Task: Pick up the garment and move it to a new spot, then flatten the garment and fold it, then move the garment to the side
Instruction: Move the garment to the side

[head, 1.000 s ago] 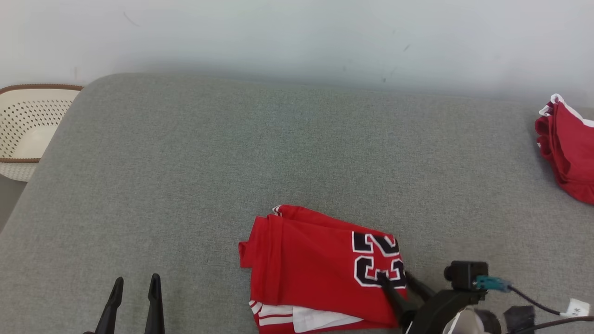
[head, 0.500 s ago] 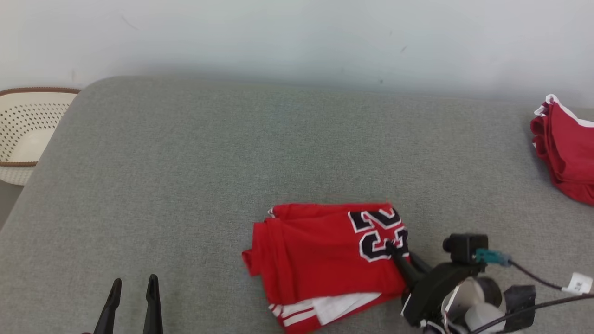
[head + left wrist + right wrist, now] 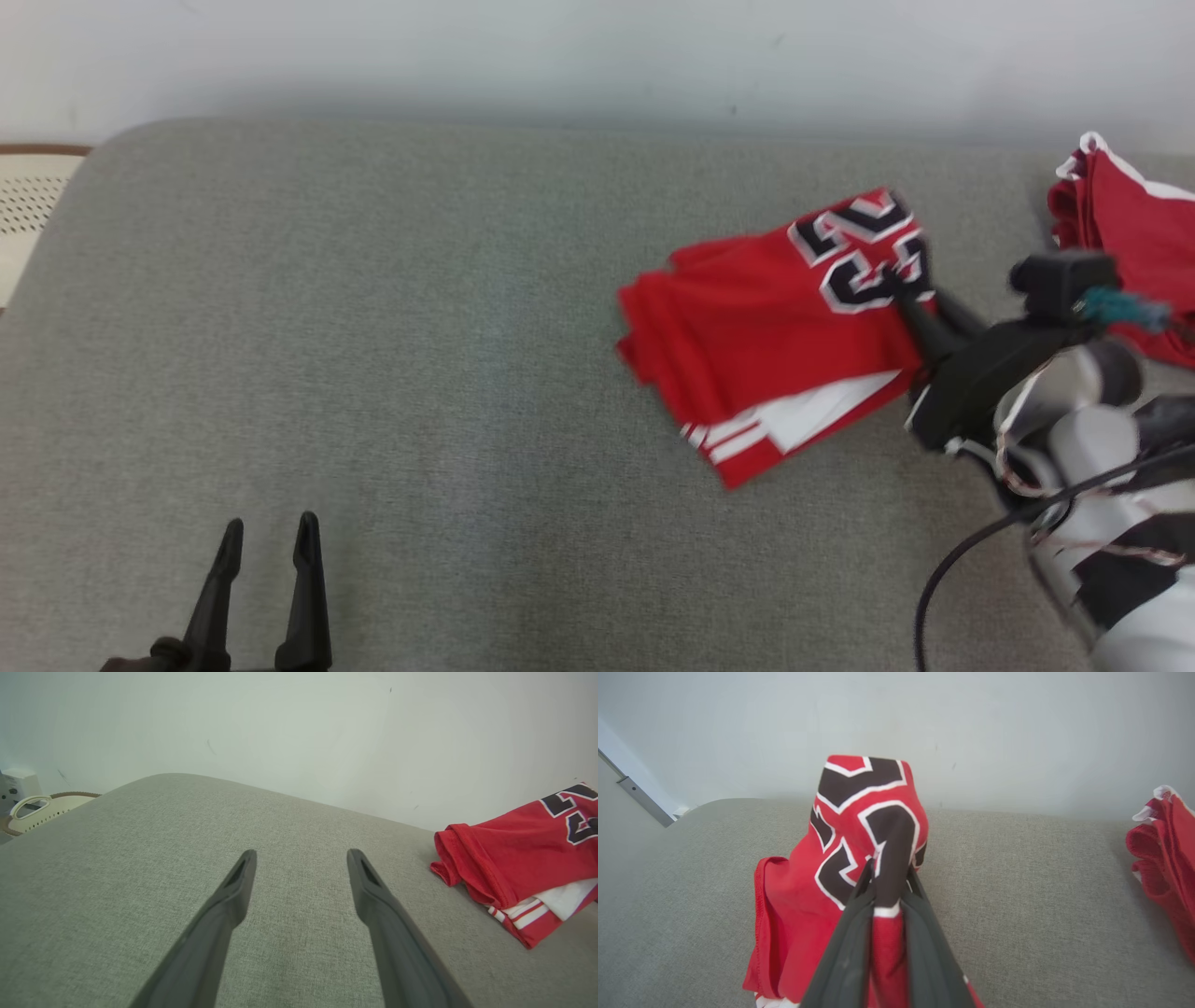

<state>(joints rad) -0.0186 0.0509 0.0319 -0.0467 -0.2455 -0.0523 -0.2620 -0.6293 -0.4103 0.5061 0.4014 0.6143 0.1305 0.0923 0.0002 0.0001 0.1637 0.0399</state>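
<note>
1. Garment [image 3: 775,327]: a folded red jersey with black-and-white numerals. It is held up over the grey cushion [image 3: 420,327], right of centre, near a second red pile [image 3: 1134,233].
2. Handling, judged: light, soft and limp. The stacked layers will likely sag or slide apart if raised by one corner. The best hold is the thick folded edge by the numerals, through all layers.
3. Right gripper [image 3: 910,289]: jaws narrow, pinching that numbered edge, with the cloth humping up ahead of the fingers.
4. Left gripper [image 3: 266,551]: fingers spread wide, holding nothing, over bare cushion.
5. Change: a second ago the jersey lay lower, nearer the middle and farther from the red pile. It is now turned and drawn towards the pile. The basket [image 3: 28,187] sits further left, so the camera has turned too.
</note>
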